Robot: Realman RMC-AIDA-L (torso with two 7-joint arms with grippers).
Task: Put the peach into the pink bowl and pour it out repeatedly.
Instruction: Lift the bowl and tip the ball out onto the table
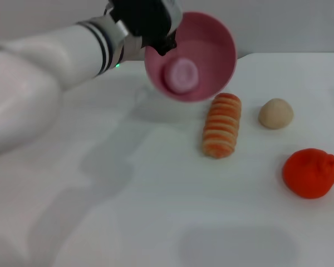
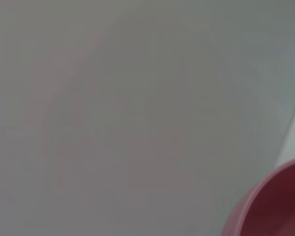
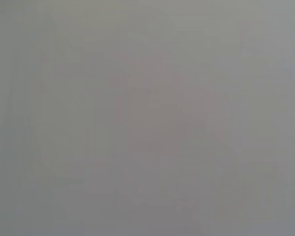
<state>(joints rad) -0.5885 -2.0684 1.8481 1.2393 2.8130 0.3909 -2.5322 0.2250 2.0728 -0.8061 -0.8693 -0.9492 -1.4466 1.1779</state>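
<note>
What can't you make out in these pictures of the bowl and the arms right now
- Left gripper, head view: its fingertips are hidden by the rim of the tilted pink bowl and its own dark body.
- Pink bowl, left wrist view: cut off by the corner, only a rim arc shows.
- Right gripper: in no view; the right wrist view shows only a blank grey surface.
- Peach, head view: blurred inside the bowl, stem mark unreadable.
</note>
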